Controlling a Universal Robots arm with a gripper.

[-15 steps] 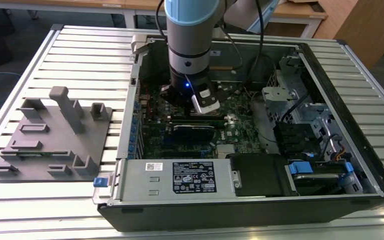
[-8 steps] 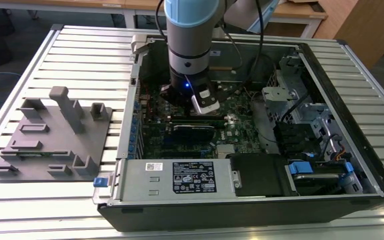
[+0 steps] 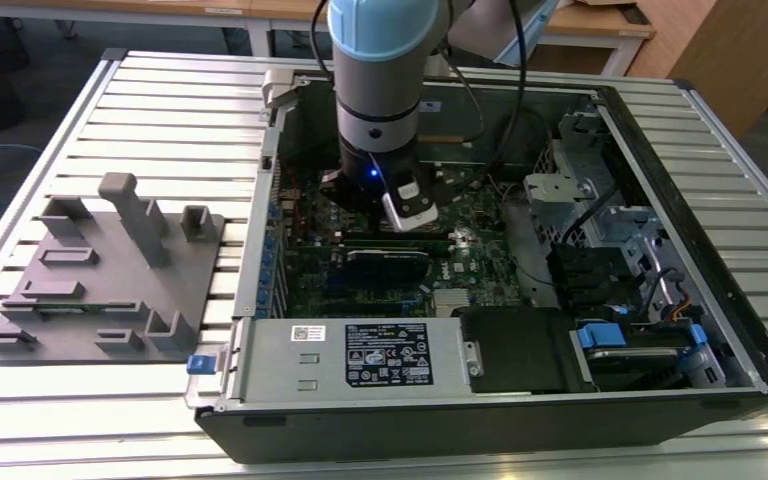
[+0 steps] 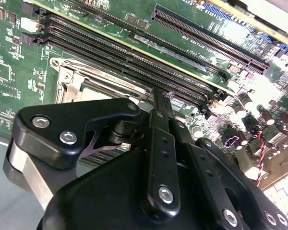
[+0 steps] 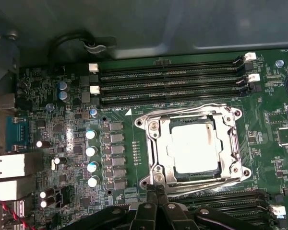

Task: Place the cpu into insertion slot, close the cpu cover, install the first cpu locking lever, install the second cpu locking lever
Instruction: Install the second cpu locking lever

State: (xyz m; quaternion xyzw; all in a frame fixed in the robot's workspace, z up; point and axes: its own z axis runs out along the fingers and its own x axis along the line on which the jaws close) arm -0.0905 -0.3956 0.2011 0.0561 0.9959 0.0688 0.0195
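Black jaws (image 5: 156, 195) touch the silvery cover (image 5: 192, 146) framing the cpu (image 5: 193, 146).

A slatted metal workbench (image 3: 157, 110) of pale, ribbed aluminium profiles is seen in the exterior view. Beyond it, wooden-topped desks (image 3: 224, 10) are set along the far side, with a wooden cabinet panel (image 3: 738, 50) at the exterior view's right. A dark grey floor (image 3: 37, 55) is visible, and even overhead light is cast across the bench.
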